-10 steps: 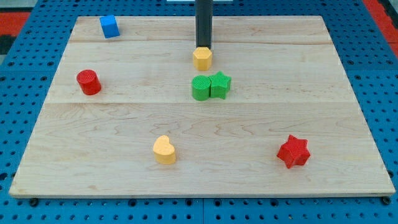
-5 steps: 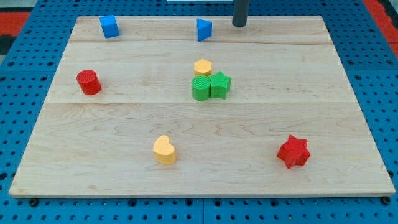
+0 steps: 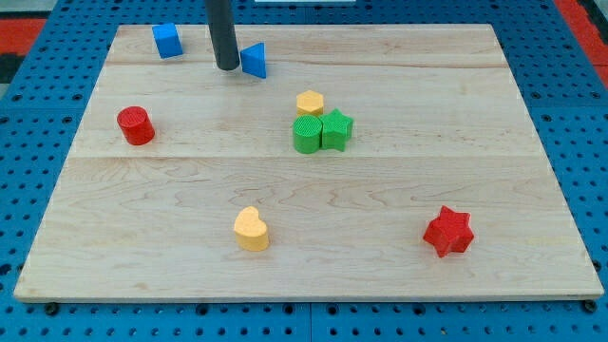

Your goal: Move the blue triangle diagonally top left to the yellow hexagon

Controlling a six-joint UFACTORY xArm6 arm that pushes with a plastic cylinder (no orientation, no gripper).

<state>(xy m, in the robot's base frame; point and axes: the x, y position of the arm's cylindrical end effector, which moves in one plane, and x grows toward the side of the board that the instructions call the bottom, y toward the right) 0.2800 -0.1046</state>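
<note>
The blue triangle (image 3: pixel 254 60) lies near the view's top, up and to the left of the yellow hexagon (image 3: pixel 310 104). My tip (image 3: pixel 227 67) stands just left of the blue triangle, touching or nearly touching its left side. The yellow hexagon sits near the board's middle, just above a green cylinder (image 3: pixel 307 135) and a green star (image 3: pixel 336 129).
A blue cube (image 3: pixel 167 40) is at the top left of the wooden board (image 3: pixel 532 190). A red cylinder (image 3: pixel 136 125) is at the left. A yellow heart (image 3: pixel 251 229) is at the bottom middle. A red star (image 3: pixel 448 231) is at the bottom right.
The blue triangle has slid left, from above the hexagon to up and left of it. My tip went from the top right of the triangle round to its left side.
</note>
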